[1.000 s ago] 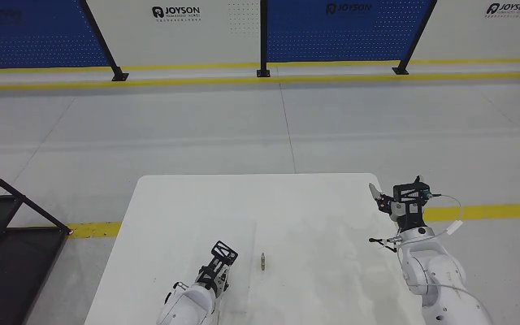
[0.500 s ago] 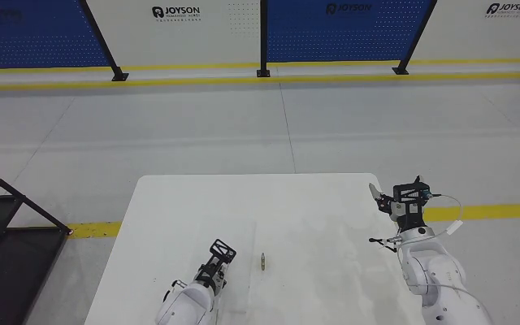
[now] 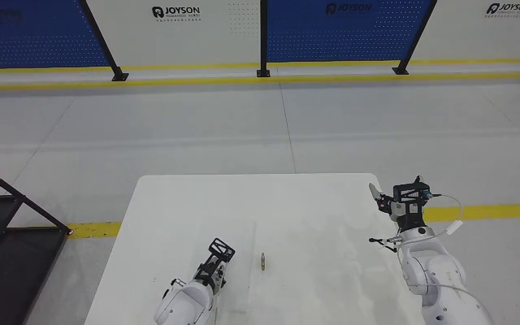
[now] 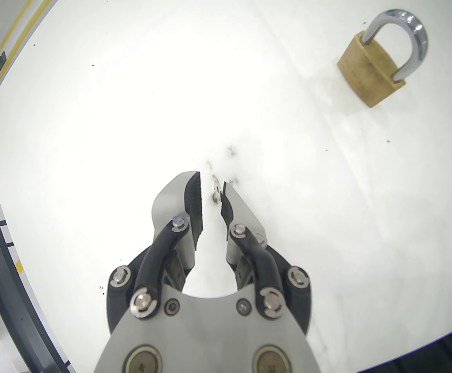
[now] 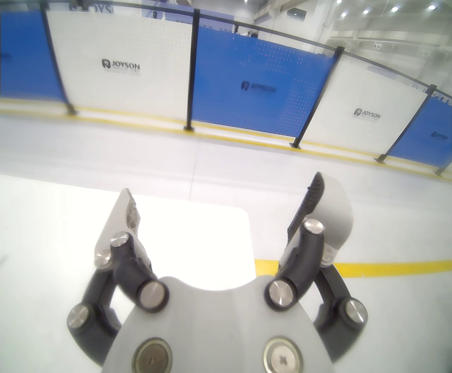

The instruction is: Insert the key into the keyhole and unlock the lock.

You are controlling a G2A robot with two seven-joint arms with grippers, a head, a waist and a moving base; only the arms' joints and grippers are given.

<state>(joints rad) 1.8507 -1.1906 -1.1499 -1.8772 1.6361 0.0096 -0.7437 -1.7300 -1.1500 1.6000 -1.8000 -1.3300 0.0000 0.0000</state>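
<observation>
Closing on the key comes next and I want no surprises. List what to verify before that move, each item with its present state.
1. The key sits between the fingers of the left gripper: ok.
2. The left gripper is shut on the key: not ok, a gap shows.
3. The padlock lies on the table, apart from the left gripper: ok.
4. The shackle is seated in the padlock: ok.
5. The keyhole faces a reachable side: cannot tell.
6. The right gripper is open and empty: ok.

A small silvery key sits between the narrowly parted fingertips of the left gripper. The brass padlock, its shackle closed, lies well ahead of it.
</observation>
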